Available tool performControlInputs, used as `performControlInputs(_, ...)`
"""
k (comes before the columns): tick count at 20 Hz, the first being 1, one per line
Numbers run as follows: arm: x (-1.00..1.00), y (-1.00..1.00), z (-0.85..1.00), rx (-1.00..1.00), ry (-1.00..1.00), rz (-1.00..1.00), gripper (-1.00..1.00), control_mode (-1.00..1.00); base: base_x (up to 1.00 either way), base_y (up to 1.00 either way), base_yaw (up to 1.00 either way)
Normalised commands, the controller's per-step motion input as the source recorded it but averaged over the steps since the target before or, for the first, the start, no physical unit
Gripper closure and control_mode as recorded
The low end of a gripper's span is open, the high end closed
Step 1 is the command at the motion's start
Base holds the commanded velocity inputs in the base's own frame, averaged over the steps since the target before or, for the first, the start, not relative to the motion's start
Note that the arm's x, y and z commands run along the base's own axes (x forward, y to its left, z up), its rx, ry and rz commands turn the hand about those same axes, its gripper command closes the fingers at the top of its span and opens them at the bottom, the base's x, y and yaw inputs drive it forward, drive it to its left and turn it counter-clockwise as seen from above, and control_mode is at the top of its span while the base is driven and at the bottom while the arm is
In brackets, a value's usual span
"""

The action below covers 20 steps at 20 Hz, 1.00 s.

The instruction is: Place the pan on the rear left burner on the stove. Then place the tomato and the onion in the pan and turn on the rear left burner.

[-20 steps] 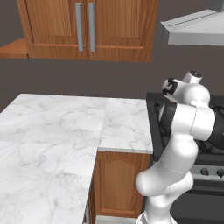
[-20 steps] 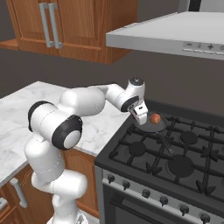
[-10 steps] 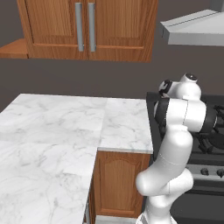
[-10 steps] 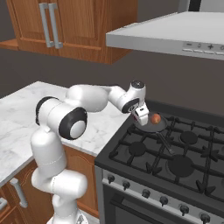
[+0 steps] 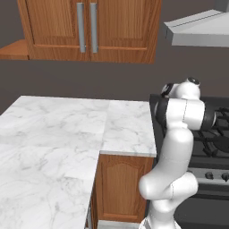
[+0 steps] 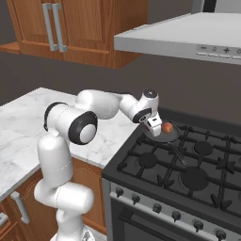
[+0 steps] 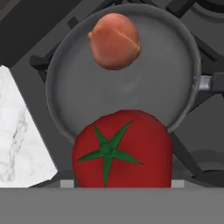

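Pan (image 7: 127, 83) sits on the grate at the rear left corner of the stove (image 6: 188, 174), handle (image 6: 178, 154) pointing toward the front edge. Inside it, the onion (image 7: 115, 40) rests near the pan's far rim. The tomato (image 7: 122, 149) fills the hand view's lower part, held between the partly spread fingers of the gripper (image 6: 154, 127), over the pan's near rim beside the marble counter (image 6: 28, 127).

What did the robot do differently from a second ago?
Mostly its elbow swung: in the left base view the upper arm rolled up and over, from leaning right to upright. The gripper kept hovering over the pan, tomato in its grip. The onion stayed in the pan on the stove.
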Motion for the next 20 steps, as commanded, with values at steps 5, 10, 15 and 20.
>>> performControlInputs(5,0.13,-0.13,-0.19,0.0,0.0,0.0,1.0,-1.0,0.0,0.0,0.0)
performControlInputs(10,0.14,-0.03,-0.23,-0.03,0.0,0.0,1.0,-1.0,0.0,0.0,0.0)
performControlInputs(15,0.25,0.0,-0.27,-0.06,0.02,0.0,1.0,-1.0,0.0,0.0,0.0)
performControlInputs(20,0.33,0.0,-0.3,-0.06,0.03,0.01,1.0,-1.0,0.0,0.0,0.0)
